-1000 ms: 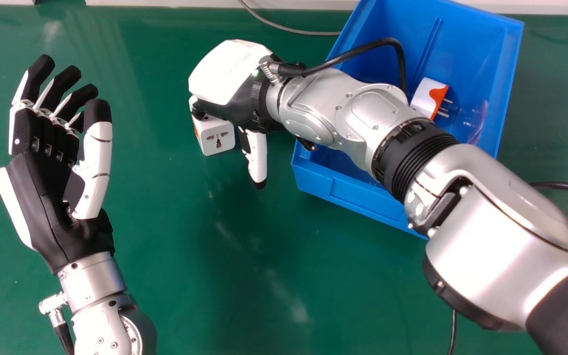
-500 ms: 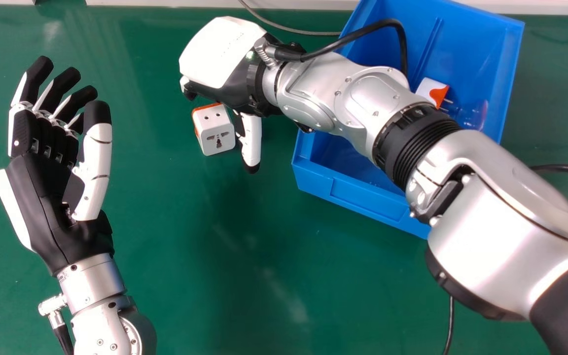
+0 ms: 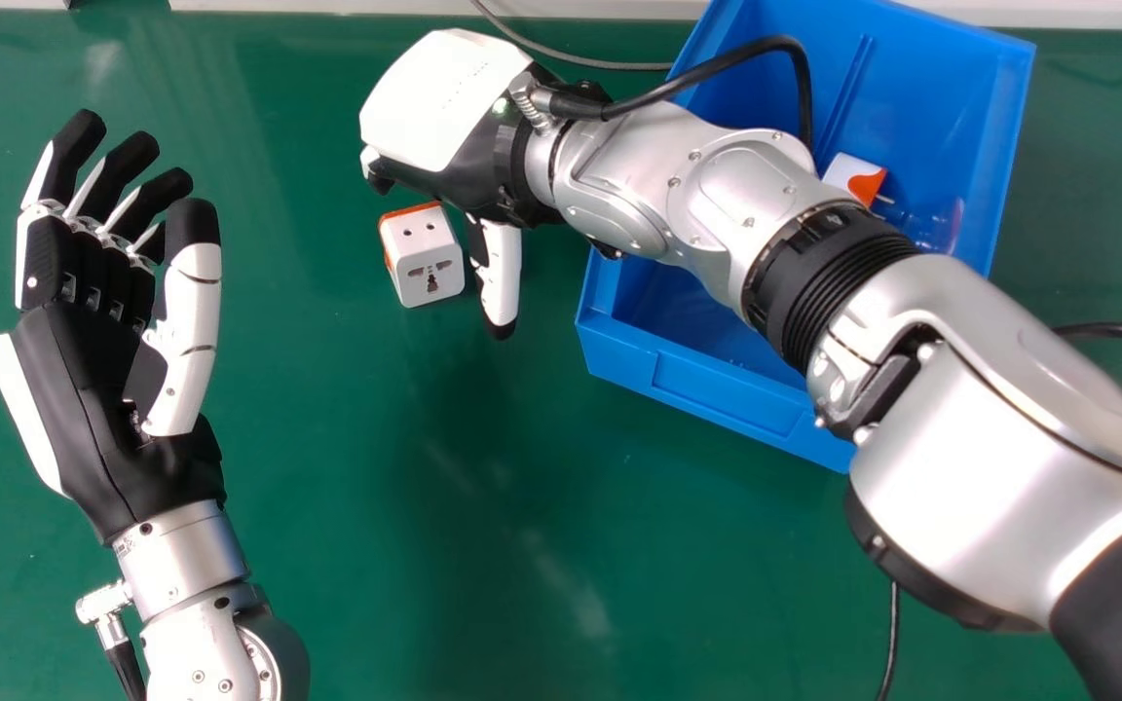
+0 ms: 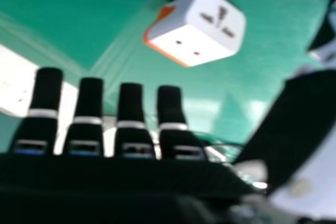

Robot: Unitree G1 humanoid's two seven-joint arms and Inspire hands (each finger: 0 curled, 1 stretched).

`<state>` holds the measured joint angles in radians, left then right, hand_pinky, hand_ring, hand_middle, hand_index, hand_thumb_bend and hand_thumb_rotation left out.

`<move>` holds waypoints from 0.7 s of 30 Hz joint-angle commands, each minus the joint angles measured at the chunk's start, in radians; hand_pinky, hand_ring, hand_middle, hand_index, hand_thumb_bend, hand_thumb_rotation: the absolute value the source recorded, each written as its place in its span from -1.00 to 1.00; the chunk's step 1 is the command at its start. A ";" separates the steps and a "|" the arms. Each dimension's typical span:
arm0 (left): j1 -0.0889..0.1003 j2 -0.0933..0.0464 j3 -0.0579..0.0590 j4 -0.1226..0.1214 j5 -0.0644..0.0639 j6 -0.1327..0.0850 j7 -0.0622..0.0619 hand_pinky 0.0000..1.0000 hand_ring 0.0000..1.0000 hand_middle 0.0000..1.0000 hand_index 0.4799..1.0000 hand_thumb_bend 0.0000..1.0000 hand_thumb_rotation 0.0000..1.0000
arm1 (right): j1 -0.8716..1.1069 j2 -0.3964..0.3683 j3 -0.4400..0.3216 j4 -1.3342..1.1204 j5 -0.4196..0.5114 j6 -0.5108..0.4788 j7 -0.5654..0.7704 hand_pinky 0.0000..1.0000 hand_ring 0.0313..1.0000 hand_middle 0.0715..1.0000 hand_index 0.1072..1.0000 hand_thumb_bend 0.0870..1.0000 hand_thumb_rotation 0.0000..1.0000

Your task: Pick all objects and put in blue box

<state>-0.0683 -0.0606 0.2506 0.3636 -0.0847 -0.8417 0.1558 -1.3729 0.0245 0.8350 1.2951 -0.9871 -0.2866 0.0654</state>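
The green desk (image 3: 308, 467) is brightly lit; pale glare is streaked and a soft shadow is cast across it. White highlights are reflected by the right arm (image 3: 999, 409). In the right hand view, whitish reflections are scattered.

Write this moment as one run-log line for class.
right hand: open, near white-orange adapter | adapter: on table, ungrasped | blue box: second adapter inside | left hand: open, empty
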 commanded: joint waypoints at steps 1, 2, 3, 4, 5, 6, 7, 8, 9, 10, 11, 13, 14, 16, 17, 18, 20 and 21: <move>0.012 -0.025 -0.013 -0.027 0.016 -0.034 0.004 0.28 0.39 0.51 0.22 0.25 -0.23 | -0.005 0.020 -0.004 0.002 0.011 0.027 0.003 0.45 0.66 0.68 0.67 0.76 -0.28; 0.017 -0.027 -0.015 -0.030 0.017 -0.036 0.005 0.28 0.39 0.51 0.22 0.25 -0.23 | -0.002 0.027 -0.003 0.005 0.010 0.035 0.001 0.45 0.66 0.68 0.67 0.76 -0.28; 0.021 -0.029 -0.017 -0.034 0.018 -0.037 0.006 0.28 0.39 0.51 0.22 0.25 -0.23 | 0.001 0.033 -0.002 0.008 0.009 0.041 -0.001 0.44 0.66 0.69 0.70 0.76 -0.28; 0.027 -0.032 -0.019 -0.039 0.018 -0.038 0.008 0.28 0.39 0.51 0.22 0.25 -0.23 | 0.004 0.039 -0.003 0.011 0.011 0.046 -0.005 0.44 0.66 0.69 0.70 0.76 -0.28; 0.030 -0.034 -0.021 -0.041 0.017 -0.039 0.009 0.28 0.39 0.51 0.22 0.25 -0.23 | 0.008 0.045 -0.003 0.015 0.011 0.053 -0.009 0.44 0.66 0.69 0.70 0.76 -0.28; 0.034 -0.036 -0.023 -0.043 0.014 -0.040 0.010 0.28 0.39 0.51 0.22 0.25 -0.23 | 0.011 0.051 -0.005 0.018 0.012 0.058 -0.013 0.44 0.66 0.69 0.70 0.76 -0.28; 0.038 -0.039 -0.025 -0.046 0.012 -0.041 0.010 0.28 0.39 0.51 0.22 0.26 -0.22 | 0.014 0.057 -0.007 0.021 0.014 0.063 -0.017 0.44 0.66 0.72 0.75 0.76 -0.29; 0.042 -0.042 -0.026 -0.049 0.011 -0.040 0.012 0.28 0.39 0.51 0.22 0.26 -0.22 | 0.017 0.064 -0.007 0.025 0.014 0.069 -0.021 0.44 0.66 0.72 0.75 0.76 -0.29; 0.046 -0.045 -0.029 -0.054 0.011 -0.039 0.013 0.28 0.39 0.50 0.21 0.26 -0.22 | 0.019 0.069 -0.007 0.028 0.014 0.073 -0.023 0.40 0.65 0.73 0.79 0.77 -0.31; 0.052 -0.048 -0.032 -0.059 0.012 -0.039 0.016 0.28 0.39 0.50 0.21 0.26 -0.22 | 0.021 0.071 -0.006 0.029 0.014 0.074 -0.024 0.40 0.65 0.73 0.79 0.77 -0.31; 0.057 -0.050 -0.036 -0.064 0.014 -0.040 0.017 0.27 0.38 0.50 0.21 0.27 -0.21 | 0.024 0.077 -0.007 0.033 0.015 0.082 -0.022 0.37 0.64 0.75 0.81 0.78 -0.32; 0.067 -0.053 -0.043 -0.072 0.018 -0.041 0.021 0.27 0.38 0.50 0.21 0.28 -0.21 | 0.030 0.083 -0.009 0.037 0.017 0.091 -0.019 0.36 0.65 0.77 0.84 0.78 -0.34; 0.072 -0.055 -0.047 -0.077 0.023 -0.042 0.025 0.27 0.38 0.50 0.21 0.28 -0.21 | 0.033 0.086 -0.007 0.040 0.015 0.097 -0.020 0.36 0.66 0.78 0.86 0.79 -0.35; 0.083 -0.062 -0.057 -0.085 0.032 -0.046 0.034 0.27 0.38 0.50 0.22 0.28 -0.20 | 0.041 0.087 0.002 0.043 0.006 0.105 -0.030 0.38 0.69 0.81 0.89 0.79 -0.37; 0.090 -0.066 -0.062 -0.091 0.036 -0.046 0.038 0.27 0.38 0.50 0.22 0.28 -0.20 | 0.045 0.089 0.005 0.045 0.003 0.110 -0.031 0.38 0.69 0.81 0.90 0.79 -0.38; 0.097 -0.070 -0.067 -0.097 0.045 -0.046 0.044 0.27 0.38 0.50 0.22 0.28 -0.19 | 0.048 0.090 0.008 0.047 0.000 0.115 -0.034 0.38 0.70 0.82 0.91 0.80 -0.38; 0.114 -0.077 -0.079 -0.111 0.055 -0.046 0.054 0.27 0.38 0.50 0.23 0.28 -0.19 | 0.054 0.092 0.014 0.051 -0.005 0.126 -0.035 0.38 0.70 0.82 0.92 0.80 -0.39; 0.123 -0.080 -0.085 -0.118 0.060 -0.045 0.060 0.26 0.38 0.51 0.23 0.28 -0.19 | 0.057 0.093 0.016 0.053 -0.006 0.129 -0.037 0.37 0.70 0.82 0.92 0.80 -0.39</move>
<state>0.0350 -0.0644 0.1825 0.2780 -0.0394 -0.8668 0.2030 -1.3103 0.1169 0.8477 1.3470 -0.9901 -0.1728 0.0488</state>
